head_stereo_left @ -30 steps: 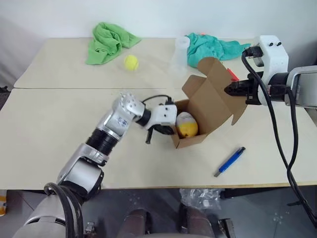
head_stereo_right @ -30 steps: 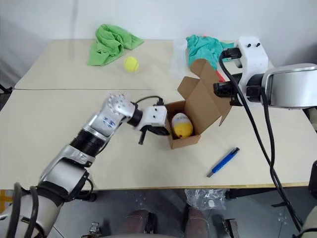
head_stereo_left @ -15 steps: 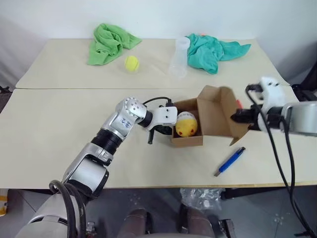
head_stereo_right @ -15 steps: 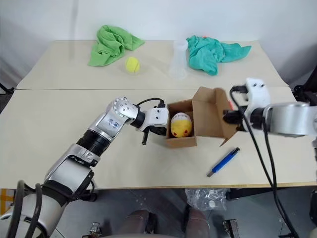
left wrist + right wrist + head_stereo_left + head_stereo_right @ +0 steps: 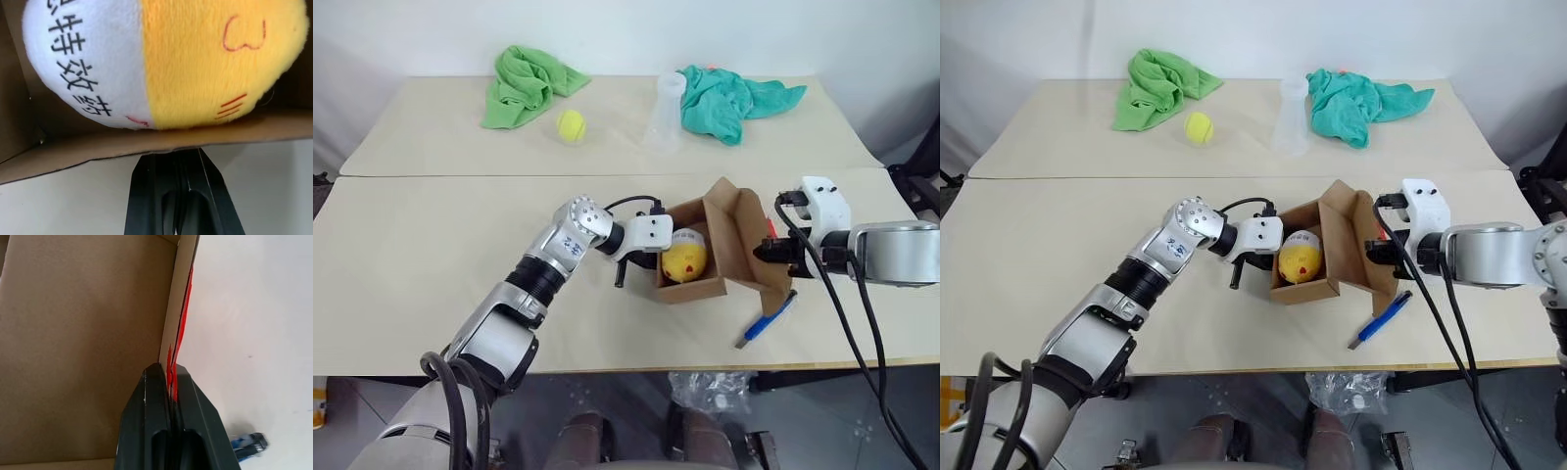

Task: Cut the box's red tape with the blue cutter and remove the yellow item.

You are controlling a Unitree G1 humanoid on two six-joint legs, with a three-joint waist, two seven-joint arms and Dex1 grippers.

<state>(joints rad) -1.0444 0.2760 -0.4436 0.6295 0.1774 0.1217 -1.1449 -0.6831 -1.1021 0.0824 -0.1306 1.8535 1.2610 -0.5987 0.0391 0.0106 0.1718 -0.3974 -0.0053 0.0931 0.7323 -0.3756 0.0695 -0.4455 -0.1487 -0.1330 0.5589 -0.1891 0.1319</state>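
Observation:
The brown box (image 5: 742, 247) stands open at the table's middle, its lid folded back to the right. Inside lies the yellow item (image 5: 682, 261), plush with a white end bearing black characters (image 5: 83, 63). My right gripper (image 5: 770, 251) is shut on the lid's edge, where the red tape (image 5: 184, 323) runs between its fingers (image 5: 151, 396). My left gripper (image 5: 620, 278) is shut and empty, just outside the box's left wall, pointing towards the yellow item. The blue cutter (image 5: 769, 318) lies on the table in front of the lid, near the front edge.
At the back of the table lie a green cloth (image 5: 527, 83), a tennis ball (image 5: 571, 124), a clear plastic cup (image 5: 666, 110) and a teal cloth (image 5: 724, 98). A seam (image 5: 460, 176) runs across the table. Black cables (image 5: 862, 333) hang from my right arm.
My right gripper has come down with the lid in it, folding the lid back and low to the right; the box shifted a little. My left gripper has stayed by the box's left wall.

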